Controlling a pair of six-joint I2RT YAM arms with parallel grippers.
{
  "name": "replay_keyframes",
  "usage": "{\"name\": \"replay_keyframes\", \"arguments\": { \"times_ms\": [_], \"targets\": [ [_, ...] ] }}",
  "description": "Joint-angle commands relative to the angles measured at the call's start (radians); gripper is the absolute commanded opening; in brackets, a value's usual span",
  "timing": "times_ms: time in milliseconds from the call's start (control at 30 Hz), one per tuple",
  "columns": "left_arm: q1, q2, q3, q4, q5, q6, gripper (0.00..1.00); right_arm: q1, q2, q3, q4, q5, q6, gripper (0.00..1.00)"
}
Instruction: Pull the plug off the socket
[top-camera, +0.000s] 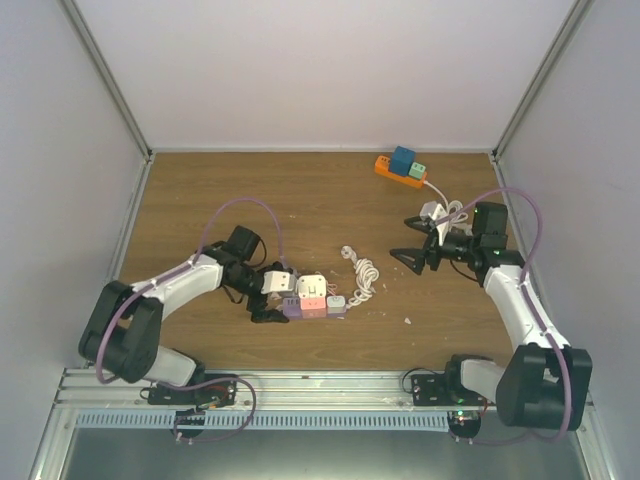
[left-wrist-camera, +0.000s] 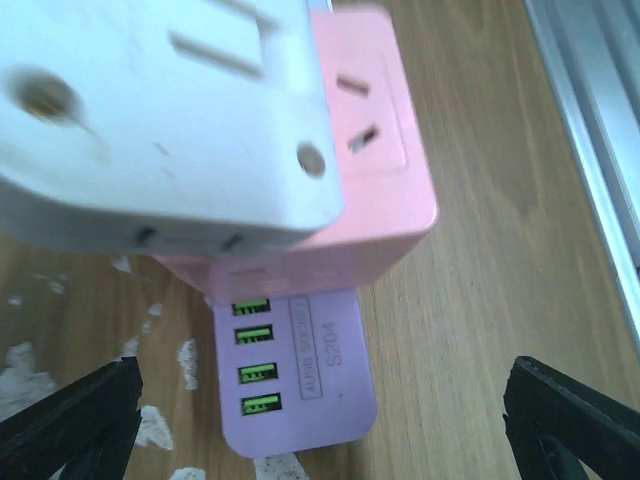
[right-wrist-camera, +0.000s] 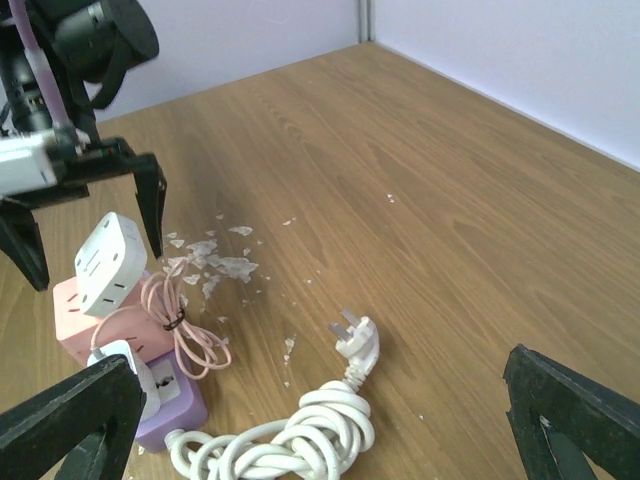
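Note:
A purple socket strip (top-camera: 318, 311) lies left of the table's middle; its USB ports show in the left wrist view (left-wrist-camera: 295, 375). A pink cube adapter (left-wrist-camera: 375, 190) sits on it, with a white cube plug (left-wrist-camera: 160, 110) on top, which also shows in the right wrist view (right-wrist-camera: 108, 262). My left gripper (top-camera: 285, 293) is open, its jaws to the left of the white cube. My right gripper (top-camera: 405, 240) is open and empty, to the right of the strip and above the table.
A coiled white cable (right-wrist-camera: 300, 440) with a loose plug (right-wrist-camera: 358, 340) lies beside the strip, as does a thin pink cord (right-wrist-camera: 175, 325). An orange strip (top-camera: 398, 172) with blue and green plugs sits at the back right. White flecks (right-wrist-camera: 215, 262) dot the wood.

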Motion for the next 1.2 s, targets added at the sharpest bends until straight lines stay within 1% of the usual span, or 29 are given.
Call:
{"name": "replay_keyframes", "arguments": {
  "times_ms": [0, 100, 233, 333, 400, 433, 533, 567, 633, 733, 833, 967, 1167],
  "targets": [
    [0.037, -0.107, 0.046, -0.035, 0.094, -0.09, 0.99, 0.061, -0.009, 0.049, 0.009, 0.053, -0.01, 1.0],
    [0.065, -0.191, 0.08, 0.0, 0.119, -0.187, 0.99, 0.069, -0.008, 0.106, -0.001, 0.048, -0.032, 1.0],
    [0.077, -0.306, 0.107, 0.123, 0.092, -0.384, 0.99, 0.069, -0.007, 0.172, 0.056, 0.075, -0.008, 0.99],
    [0.084, -0.283, 0.163, 0.141, 0.066, -0.542, 0.99, 0.069, -0.01, 0.194, 0.108, 0.066, -0.025, 1.0],
    [0.083, -0.262, 0.185, 0.134, 0.069, -0.593, 0.99, 0.069, 0.006, 0.228, 0.074, 0.023, -0.073, 1.0],
    [0.083, -0.247, 0.206, 0.106, 0.094, -0.583, 0.99, 0.069, 0.018, 0.244, 0.043, -0.014, -0.094, 1.0],
    [0.084, -0.18, 0.259, 0.021, 0.233, -0.56, 0.99, 0.078, 0.039, 0.258, -0.027, -0.112, -0.132, 1.0],
    [0.085, -0.157, 0.273, -0.005, 0.273, -0.56, 0.99, 0.082, 0.034, 0.249, -0.023, -0.12, -0.121, 1.0],
    [0.083, -0.135, 0.283, -0.019, 0.322, -0.576, 0.99, 0.132, 0.01, 0.206, 0.007, -0.094, -0.084, 1.0],
    [0.081, -0.138, 0.257, 0.003, 0.329, -0.587, 0.99, 0.2, -0.029, 0.137, 0.036, -0.054, -0.057, 1.0],
    [0.079, -0.114, 0.246, -0.007, 0.351, -0.589, 0.99, 0.255, -0.011, 0.112, 0.01, -0.065, -0.06, 1.0],
    [0.077, -0.065, 0.242, -0.015, 0.297, -0.605, 0.99, 0.339, 0.007, 0.067, 0.045, -0.022, -0.04, 1.0],
    [0.07, -0.013, 0.235, -0.037, 0.27, -0.603, 0.98, 0.472, 0.075, 0.042, 0.046, 0.033, -0.047, 1.0]
  ]
}}
